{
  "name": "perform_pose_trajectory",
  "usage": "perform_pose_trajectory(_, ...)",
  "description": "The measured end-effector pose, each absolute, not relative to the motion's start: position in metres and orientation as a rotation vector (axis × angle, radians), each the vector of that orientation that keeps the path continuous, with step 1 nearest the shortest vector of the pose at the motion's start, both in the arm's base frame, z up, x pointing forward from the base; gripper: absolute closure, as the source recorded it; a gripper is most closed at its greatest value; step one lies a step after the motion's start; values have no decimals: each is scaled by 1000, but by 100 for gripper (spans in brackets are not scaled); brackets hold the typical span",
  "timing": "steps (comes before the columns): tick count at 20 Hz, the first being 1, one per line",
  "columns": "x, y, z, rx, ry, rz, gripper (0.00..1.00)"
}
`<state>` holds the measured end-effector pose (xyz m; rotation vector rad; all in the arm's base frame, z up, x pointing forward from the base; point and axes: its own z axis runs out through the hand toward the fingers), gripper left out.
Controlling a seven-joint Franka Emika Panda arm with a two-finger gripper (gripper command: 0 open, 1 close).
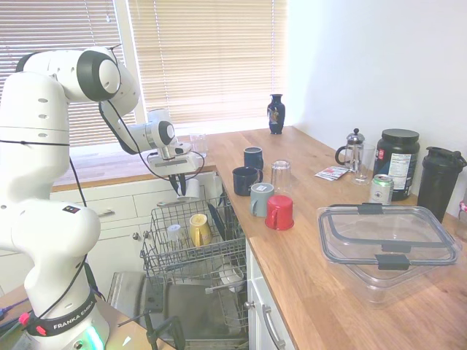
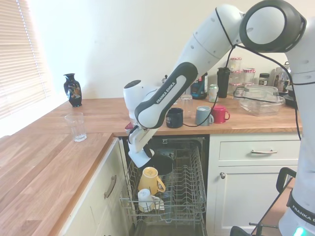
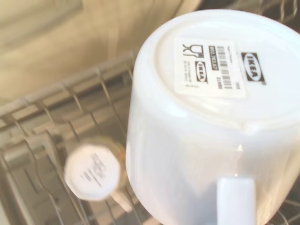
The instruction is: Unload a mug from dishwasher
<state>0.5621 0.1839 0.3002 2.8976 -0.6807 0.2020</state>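
Note:
The white mug (image 1: 193,191) (image 2: 141,159) hangs bottom-up in my gripper above the dishwasher's grey wire rack (image 1: 157,255) (image 2: 189,196). It fills the wrist view (image 3: 201,117), with a barcode label on its base and its handle toward the camera. My gripper (image 1: 180,191) (image 2: 138,152) reaches down from above. Its dark fingers look shut on the mug at the handle side. The dishwasher door (image 1: 182,306) lies dropped open below the pulled-out rack.
A mustard-yellow mug (image 1: 198,230) (image 2: 150,179) and a pale cup (image 1: 174,233) (image 2: 145,199) stand in the rack nearer the front. A dark dish (image 2: 161,164) sits beside the gripper. A red mug (image 1: 280,213), other mugs and a clear container (image 1: 387,244) stand on the counter.

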Motion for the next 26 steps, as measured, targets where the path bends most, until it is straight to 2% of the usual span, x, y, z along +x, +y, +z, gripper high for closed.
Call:
perform_pose_trajectory(12, 561, 203, 378, 2953, -753, 383, 100)
perform_pose_trajectory(26, 565, 278, 418, 3020, -826, 496, 100)
